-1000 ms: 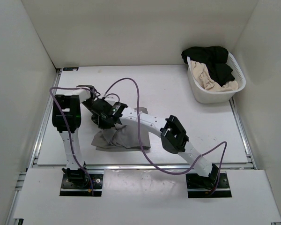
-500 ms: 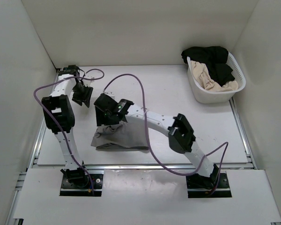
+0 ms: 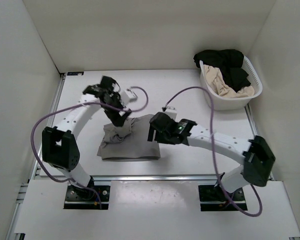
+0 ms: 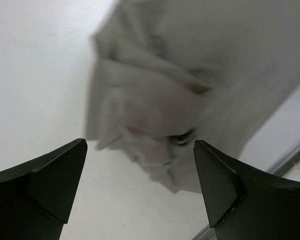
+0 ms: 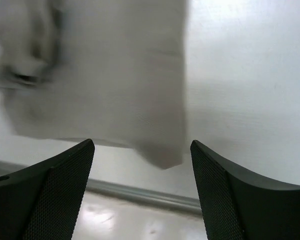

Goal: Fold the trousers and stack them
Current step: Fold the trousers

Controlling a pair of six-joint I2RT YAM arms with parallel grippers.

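The grey trousers (image 3: 132, 146) lie folded into a small rectangle near the table's front left, with a bunched lump at their upper left. My left gripper (image 3: 123, 121) hovers open over that lump. In the left wrist view the crumpled fold (image 4: 155, 110) shows beyond the gripper (image 4: 139, 150), with nothing between the fingers. My right gripper (image 3: 152, 131) is open by the trousers' upper right edge. In the right wrist view the gripper (image 5: 141, 147) is empty, and the flat grey trousers (image 5: 120, 80) with their corner lie ahead.
A white basket (image 3: 229, 102) at the back right holds a black garment (image 3: 222, 59) and a beige garment (image 3: 224, 86). A metal rail (image 3: 155, 176) runs along the table's near edge, just below the trousers. White walls enclose the left, back and right.
Both grippers have opened and let go of the trousers. The left arm swung out to the far left and came back over the bunched part. The right gripper drew back to the right.
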